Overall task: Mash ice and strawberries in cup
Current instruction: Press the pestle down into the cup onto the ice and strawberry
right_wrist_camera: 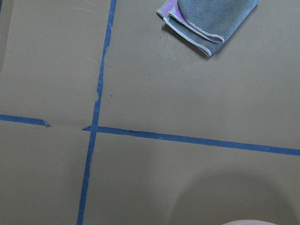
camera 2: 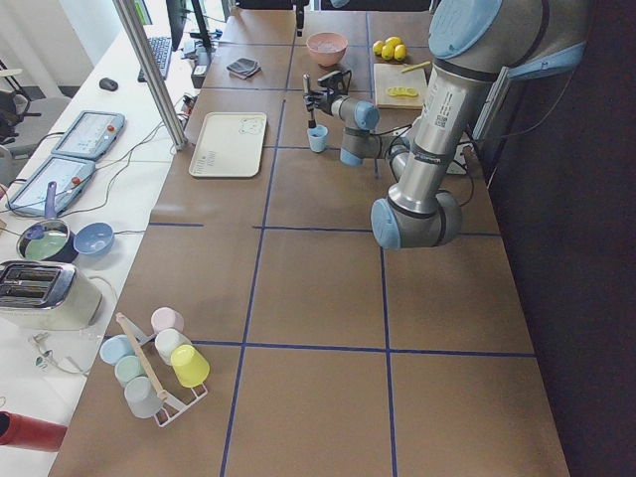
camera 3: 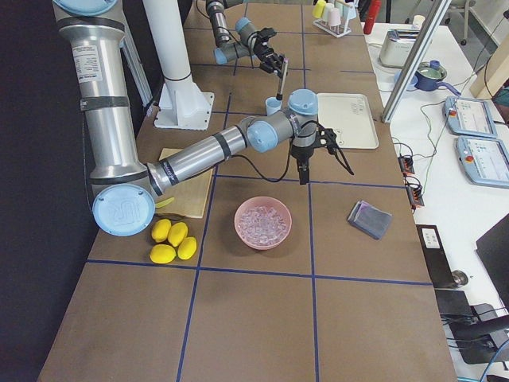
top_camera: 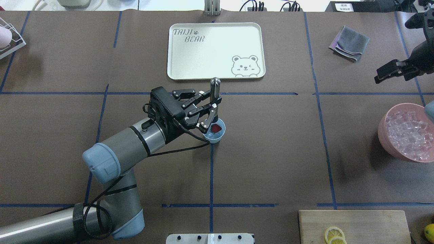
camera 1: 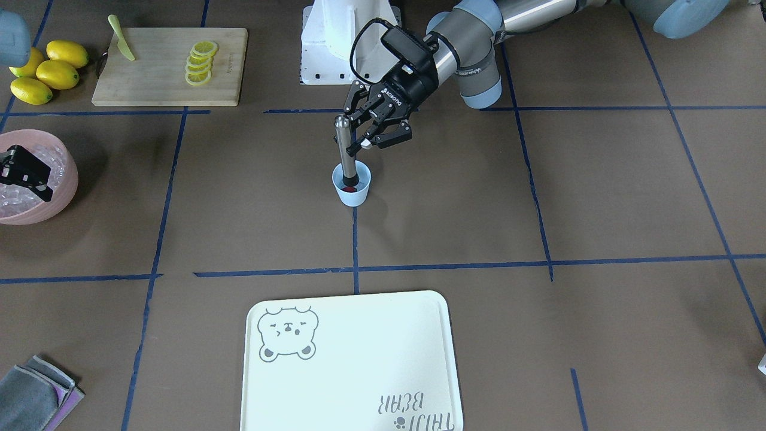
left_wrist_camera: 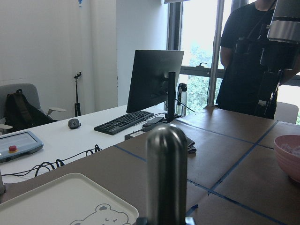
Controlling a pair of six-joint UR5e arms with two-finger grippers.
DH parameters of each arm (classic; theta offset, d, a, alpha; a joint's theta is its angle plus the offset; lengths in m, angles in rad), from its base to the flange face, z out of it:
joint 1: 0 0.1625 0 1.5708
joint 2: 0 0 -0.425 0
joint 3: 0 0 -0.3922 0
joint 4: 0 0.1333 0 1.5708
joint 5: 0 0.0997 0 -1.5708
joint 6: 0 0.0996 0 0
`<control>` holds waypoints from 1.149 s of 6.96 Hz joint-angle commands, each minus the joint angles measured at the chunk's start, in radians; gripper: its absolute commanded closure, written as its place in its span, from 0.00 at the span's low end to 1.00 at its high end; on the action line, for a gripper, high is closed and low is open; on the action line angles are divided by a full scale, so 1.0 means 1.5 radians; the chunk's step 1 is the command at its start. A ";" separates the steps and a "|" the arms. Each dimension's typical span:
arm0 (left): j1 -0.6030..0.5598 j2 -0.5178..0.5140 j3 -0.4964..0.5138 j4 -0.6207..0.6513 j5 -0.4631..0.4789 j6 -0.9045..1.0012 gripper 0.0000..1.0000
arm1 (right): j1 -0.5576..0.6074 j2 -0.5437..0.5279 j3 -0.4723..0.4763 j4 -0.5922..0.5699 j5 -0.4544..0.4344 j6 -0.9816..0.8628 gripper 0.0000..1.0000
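The pale blue cup (top_camera: 214,137) stands near the table's middle, with the red strawberry (top_camera: 216,128) in it; the cup also shows in the front view (camera 1: 352,193). A steel muddler (top_camera: 214,88) is held upright just over the cup. My left gripper (top_camera: 212,113) is shut on its shaft well above the cup rim. The ice (top_camera: 407,130) fills a pink bowl (top_camera: 386,142) at the table's right side. I cannot tell whether any ice lies in the cup. My right gripper (top_camera: 390,71) hangs open and empty above the table beyond the bowl.
A white bear tray (top_camera: 190,61) lies beyond the cup. A grey cloth (top_camera: 349,43) lies at the far right. A cutting board (top_camera: 366,220) with lemon slices, a green knife (camera 1: 121,39) and whole lemons (camera 1: 48,72) sit at the near right.
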 commanded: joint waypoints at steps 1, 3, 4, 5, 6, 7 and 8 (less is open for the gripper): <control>0.014 0.000 0.003 -0.001 0.001 0.002 1.00 | 0.000 0.000 0.000 0.000 0.000 0.000 0.00; 0.015 -0.002 0.020 -0.002 0.001 0.015 1.00 | 0.000 0.000 0.001 0.000 0.000 0.002 0.00; 0.015 -0.001 0.026 -0.002 0.001 0.015 1.00 | 0.000 0.000 0.002 0.000 0.000 0.002 0.00; 0.020 -0.001 0.030 -0.002 0.001 0.015 1.00 | 0.000 0.000 0.003 0.000 0.000 0.002 0.00; 0.025 -0.001 0.035 -0.002 0.001 0.015 1.00 | 0.000 -0.001 0.005 0.000 0.000 0.003 0.00; 0.027 -0.001 0.034 -0.003 0.001 0.015 1.00 | 0.000 -0.001 0.006 0.000 0.000 0.003 0.00; 0.027 0.000 0.035 -0.004 0.001 0.015 1.00 | 0.000 -0.001 0.006 0.000 0.000 0.003 0.00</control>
